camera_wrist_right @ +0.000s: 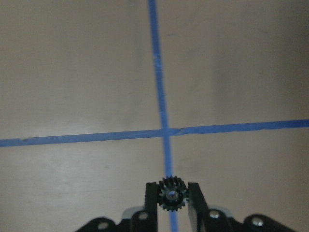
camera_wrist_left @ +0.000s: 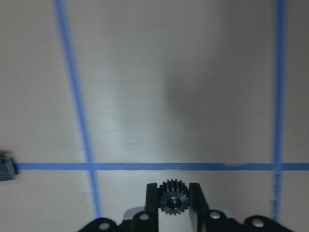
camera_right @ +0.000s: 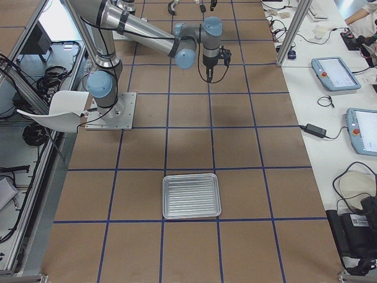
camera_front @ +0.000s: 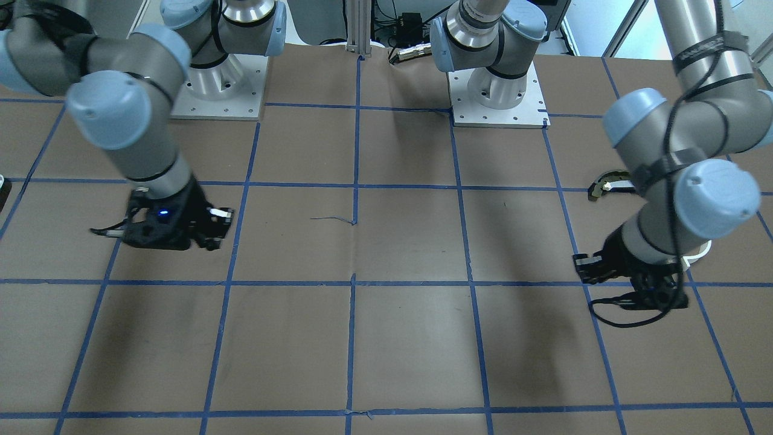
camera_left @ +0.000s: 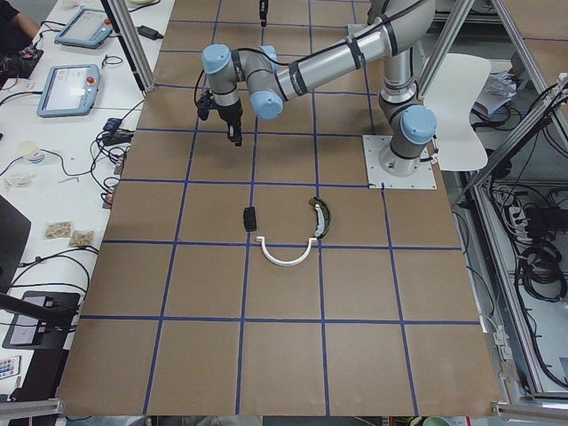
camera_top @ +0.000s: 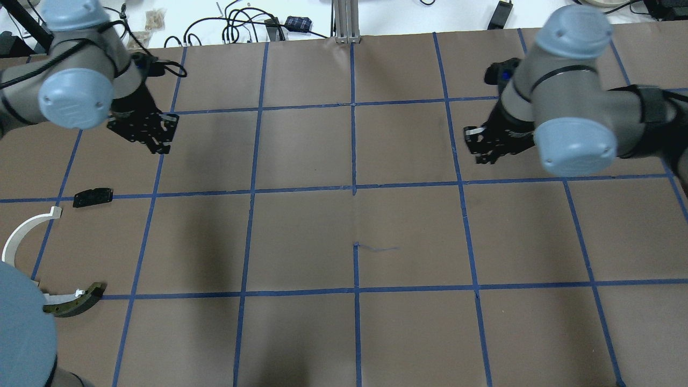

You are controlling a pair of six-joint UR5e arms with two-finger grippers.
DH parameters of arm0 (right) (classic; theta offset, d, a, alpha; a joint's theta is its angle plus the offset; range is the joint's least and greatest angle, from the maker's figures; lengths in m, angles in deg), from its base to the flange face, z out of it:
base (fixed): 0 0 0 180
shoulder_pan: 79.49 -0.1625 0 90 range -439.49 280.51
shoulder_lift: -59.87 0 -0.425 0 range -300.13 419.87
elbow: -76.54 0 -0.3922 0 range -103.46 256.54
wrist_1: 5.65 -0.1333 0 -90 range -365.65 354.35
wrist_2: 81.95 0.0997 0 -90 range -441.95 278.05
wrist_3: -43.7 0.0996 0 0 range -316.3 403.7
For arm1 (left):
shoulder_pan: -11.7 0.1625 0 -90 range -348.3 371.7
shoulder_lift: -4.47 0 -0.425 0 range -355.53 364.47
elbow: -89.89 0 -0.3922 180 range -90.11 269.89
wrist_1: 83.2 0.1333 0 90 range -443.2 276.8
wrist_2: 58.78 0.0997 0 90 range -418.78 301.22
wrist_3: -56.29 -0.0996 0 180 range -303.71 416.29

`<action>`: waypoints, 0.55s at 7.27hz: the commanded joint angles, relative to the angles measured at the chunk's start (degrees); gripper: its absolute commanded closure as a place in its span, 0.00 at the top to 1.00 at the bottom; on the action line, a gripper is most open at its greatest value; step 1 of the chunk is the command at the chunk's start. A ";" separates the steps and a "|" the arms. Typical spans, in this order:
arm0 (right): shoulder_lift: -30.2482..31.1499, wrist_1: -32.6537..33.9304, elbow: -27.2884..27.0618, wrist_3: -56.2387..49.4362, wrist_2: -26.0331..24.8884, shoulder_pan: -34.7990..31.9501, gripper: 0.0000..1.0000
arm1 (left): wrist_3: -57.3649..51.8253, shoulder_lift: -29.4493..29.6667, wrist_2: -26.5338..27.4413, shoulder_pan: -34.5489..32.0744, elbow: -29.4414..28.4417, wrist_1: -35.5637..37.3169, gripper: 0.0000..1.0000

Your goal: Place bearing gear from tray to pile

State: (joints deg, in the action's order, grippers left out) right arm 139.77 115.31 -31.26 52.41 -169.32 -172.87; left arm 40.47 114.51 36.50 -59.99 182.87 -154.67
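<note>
Each gripper is shut on a small black toothed bearing gear. The left wrist view shows one gear [camera_wrist_left: 173, 197] between the left gripper's [camera_wrist_left: 174, 186] fingers. The right wrist view shows the other gear [camera_wrist_right: 172, 193] in the right gripper [camera_wrist_right: 172, 183]. The pile lies at the table's left end: a white arc strip [camera_top: 21, 231], a dark-and-yellowish curved piece [camera_top: 75, 302] and a black block [camera_top: 93, 197]. My left gripper [camera_top: 153, 137] hovers to the right of the black block. My right gripper [camera_top: 481, 148] hovers over the right half. The silver tray [camera_right: 191, 196] looks empty.
The table is brown paper with a grid of blue tape lines [camera_top: 353, 188]. The two arm bases [camera_front: 498, 99] stand at the robot's side. Cables and small devices [camera_top: 242, 27] lie beyond the far edge. The black block's corner shows at the left wrist view's edge [camera_wrist_left: 6, 166].
</note>
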 commanded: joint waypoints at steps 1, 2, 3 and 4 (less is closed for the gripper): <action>-5.86 8.46 -0.13 19.71 0.36 -17.38 0.13 | -12.77 -0.26 0.25 14.15 2.81 0.71 0.00; -9.55 13.55 -0.22 21.16 0.45 -21.27 0.14 | -15.26 0.70 0.25 19.77 4.48 0.80 0.00; -12.72 16.74 -0.04 21.26 0.71 -22.88 0.12 | -15.37 2.53 0.25 22.87 5.89 1.41 0.00; -13.53 17.03 -0.30 21.26 1.41 -22.89 0.19 | -15.72 3.25 0.25 23.08 7.82 1.50 0.00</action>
State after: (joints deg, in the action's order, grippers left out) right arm 128.49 130.23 -31.43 73.06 -168.55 -194.39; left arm 25.65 116.52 36.74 -39.06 188.52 -153.47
